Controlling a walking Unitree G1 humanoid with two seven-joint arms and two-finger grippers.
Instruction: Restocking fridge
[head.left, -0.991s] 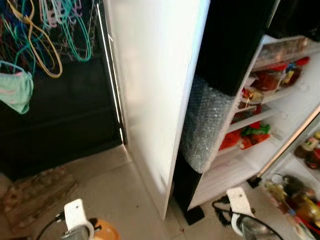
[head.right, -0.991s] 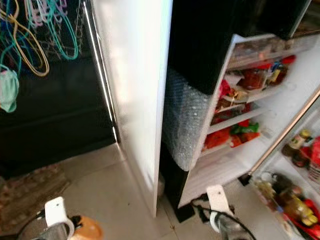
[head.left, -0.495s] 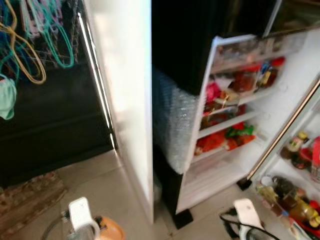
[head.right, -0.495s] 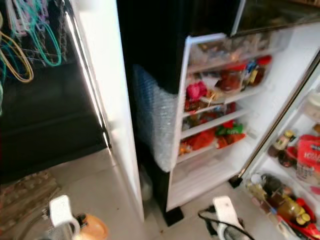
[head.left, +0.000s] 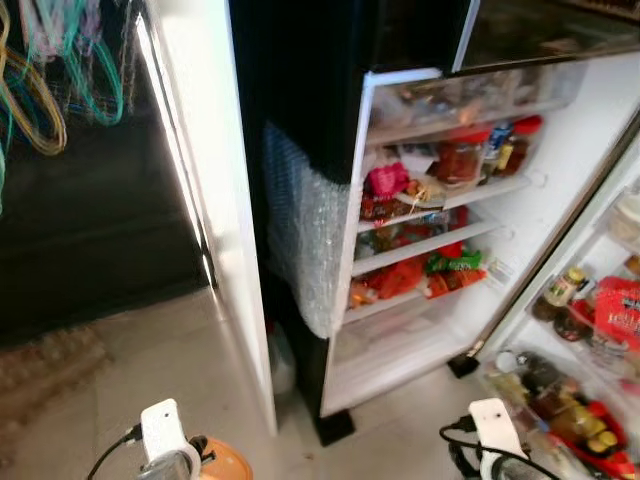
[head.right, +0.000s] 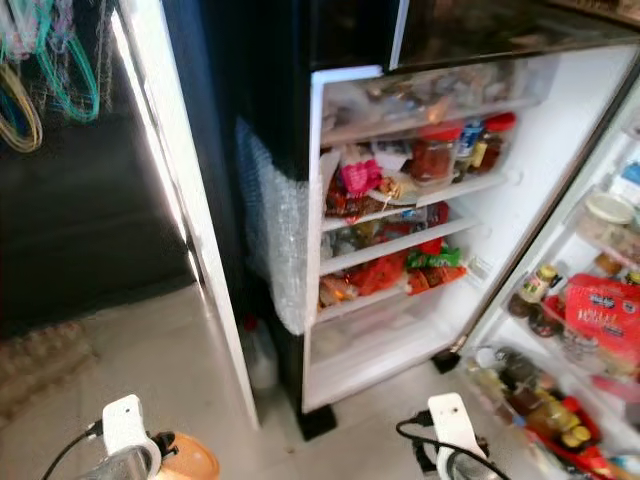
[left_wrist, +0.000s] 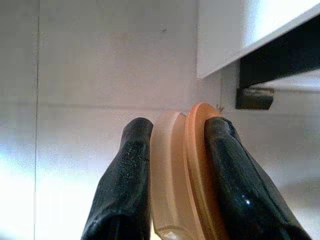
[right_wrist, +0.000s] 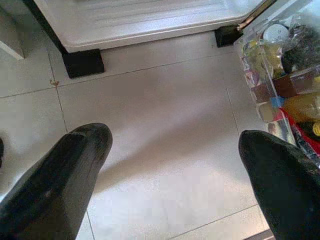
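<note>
The left gripper (left_wrist: 172, 150) pinches a flat orange-and-cream plastic lidded container (left_wrist: 182, 170) edgewise for carrying toward the open fridge (head.right: 400, 340) ahead, while the right gripper (right_wrist: 175, 165) hangs spread, empty.

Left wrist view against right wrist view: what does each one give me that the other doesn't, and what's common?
Left wrist: the left tool shut on a flat orange-lidded container, near a white panel corner. Right wrist: the right tool open above the floor, with the fridge's lower edge and a rack of bottles. Both: pale floor tiles.
</note>
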